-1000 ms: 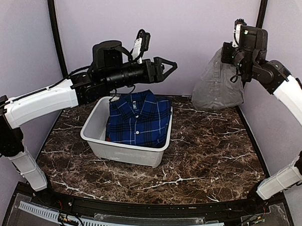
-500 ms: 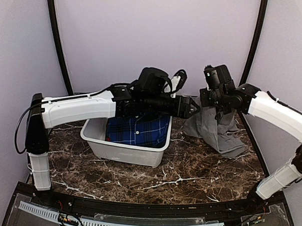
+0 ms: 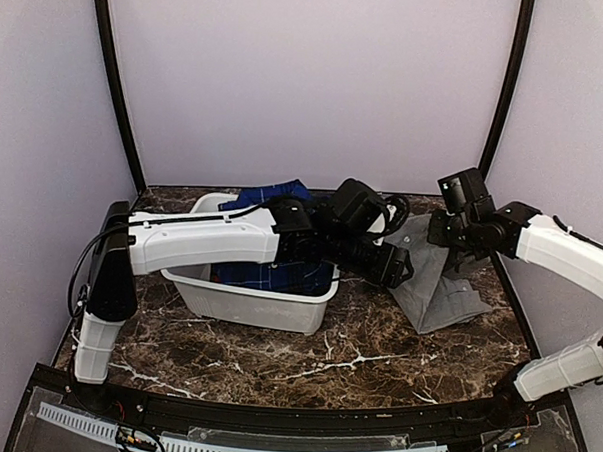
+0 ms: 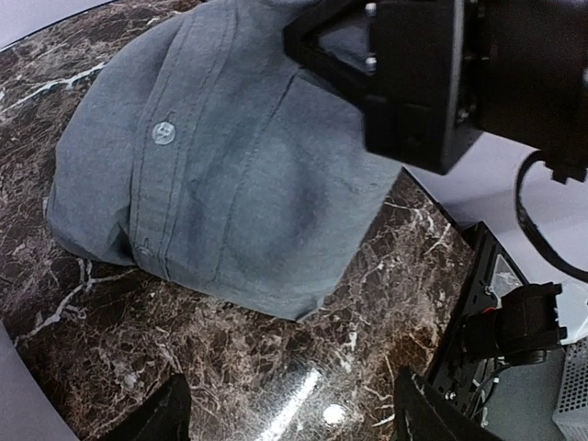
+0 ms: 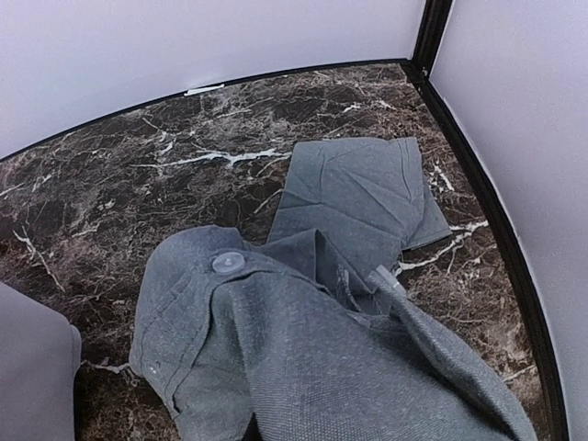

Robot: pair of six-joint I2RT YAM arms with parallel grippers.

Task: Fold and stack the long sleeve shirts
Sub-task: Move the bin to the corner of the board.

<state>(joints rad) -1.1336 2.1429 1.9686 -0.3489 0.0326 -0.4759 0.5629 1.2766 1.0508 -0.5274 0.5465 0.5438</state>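
Right gripper (image 3: 449, 237) pinched tight on plain mid-grey woven button-up shirt (image 3: 441, 289). The cloth is bunched at the grip, with its lower part slumped in soft folds on the dark, white-veined marble table (image 3: 306, 358). Left gripper (image 4: 292, 415) spread wide, holding nothing, near shirt's hem. Navy-and-blue plaid shirt (image 3: 271, 198) lies rumpled in white rectangular plastic tub (image 3: 248, 302).

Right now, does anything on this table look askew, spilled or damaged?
Nothing spilled or damaged. The plain grey button-up cloth shirt lies rumpled on the marble table, one end held up by the right gripper; the navy plaid shirt sits bunched in the white plastic tub.
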